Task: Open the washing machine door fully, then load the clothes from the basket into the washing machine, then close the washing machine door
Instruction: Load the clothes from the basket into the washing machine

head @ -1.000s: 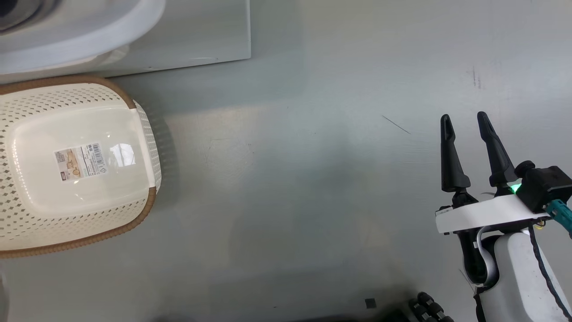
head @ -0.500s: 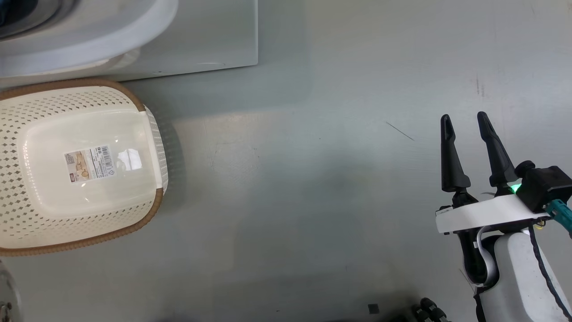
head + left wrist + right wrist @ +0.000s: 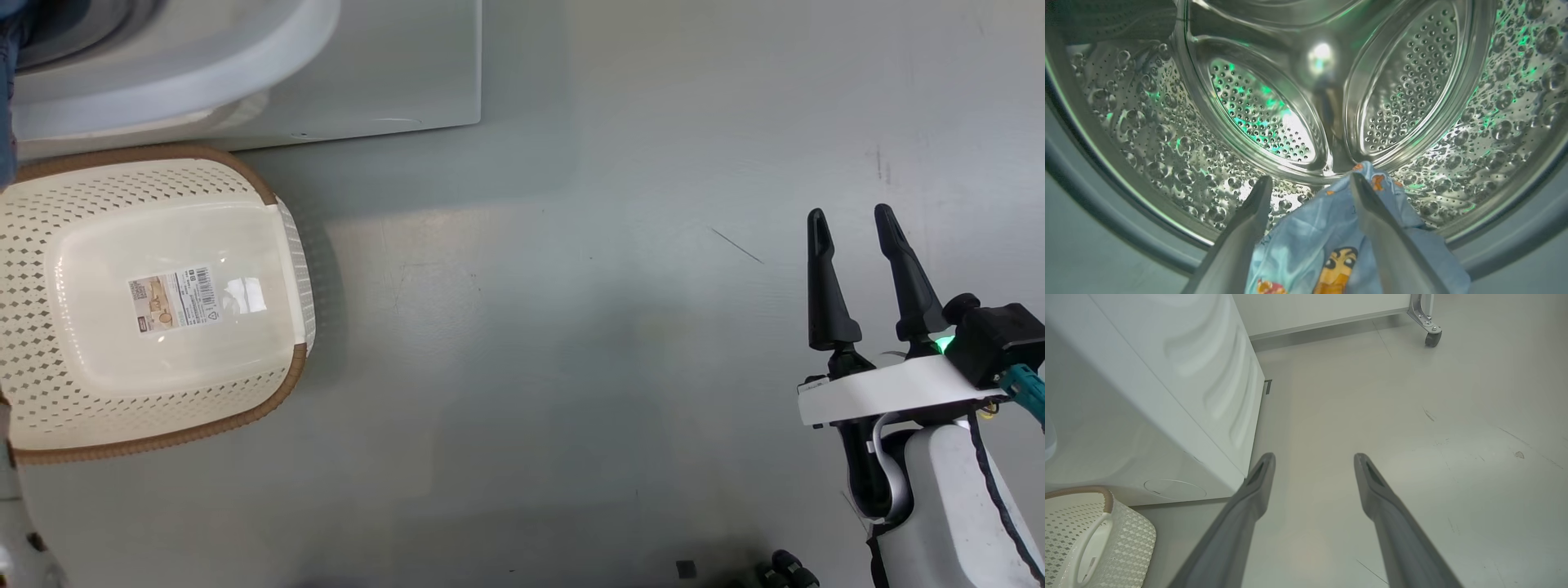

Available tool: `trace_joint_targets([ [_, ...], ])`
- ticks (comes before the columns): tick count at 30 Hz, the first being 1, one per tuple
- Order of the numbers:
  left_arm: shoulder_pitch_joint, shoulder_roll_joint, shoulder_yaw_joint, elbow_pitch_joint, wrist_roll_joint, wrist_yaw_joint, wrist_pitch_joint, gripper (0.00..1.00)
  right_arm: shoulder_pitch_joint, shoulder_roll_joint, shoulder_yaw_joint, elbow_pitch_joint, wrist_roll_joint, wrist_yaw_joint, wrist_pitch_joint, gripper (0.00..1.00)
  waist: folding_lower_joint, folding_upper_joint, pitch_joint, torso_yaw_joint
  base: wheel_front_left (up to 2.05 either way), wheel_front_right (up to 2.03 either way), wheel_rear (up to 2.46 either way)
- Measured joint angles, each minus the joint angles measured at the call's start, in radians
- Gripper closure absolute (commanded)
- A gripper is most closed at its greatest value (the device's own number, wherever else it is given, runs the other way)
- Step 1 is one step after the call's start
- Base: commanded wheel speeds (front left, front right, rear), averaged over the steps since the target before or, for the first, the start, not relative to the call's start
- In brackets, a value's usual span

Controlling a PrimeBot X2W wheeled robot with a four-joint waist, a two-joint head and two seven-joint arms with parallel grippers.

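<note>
Scuffed grey floor (image 3: 571, 367), white washing machine (image 3: 1147, 388), basket (image 3: 49, 392)

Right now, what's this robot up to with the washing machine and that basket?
The robot is unloading laundry. Its left gripper is inside the washing machine's steel drum, jaws open, with a light blue cartoon-print garment lying between its fingers near the drum's mouth. The basket sits on the floor against the machine, its base bare. The right gripper hangs open over the floor, holding nothing.
</note>
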Motion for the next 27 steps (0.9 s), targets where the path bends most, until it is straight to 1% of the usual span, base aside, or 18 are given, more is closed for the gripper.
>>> trace_joint_targets([
  [6, 0.091, -0.044, 0.025, -0.076, 0.002, 0.000, 0.000, 0.00, 0.001, -0.002, -0.003, 0.000, -0.001, 0.000, 0.000, 0.00, 0.0000, 0.0000, -0.002, 0.006, 0.00, 0.00, 0.00],
  [18, 0.252, -0.111, 0.077, -0.240, 0.002, 0.002, 0.000, 0.00, 0.001, -0.002, 0.000, 0.000, -0.001, 0.000, 0.000, 0.00, 0.0000, 0.0000, -0.006, 0.015, 0.00, 0.00, 0.00],
  [27, 0.344, -0.154, 0.084, -0.296, 0.007, 0.002, 0.000, 0.00, 0.001, -0.013, 0.004, -0.001, -0.007, 0.000, 0.000, 0.00, 0.0000, 0.0000, -0.005, 0.022, 0.00, 0.00, 0.00],
])
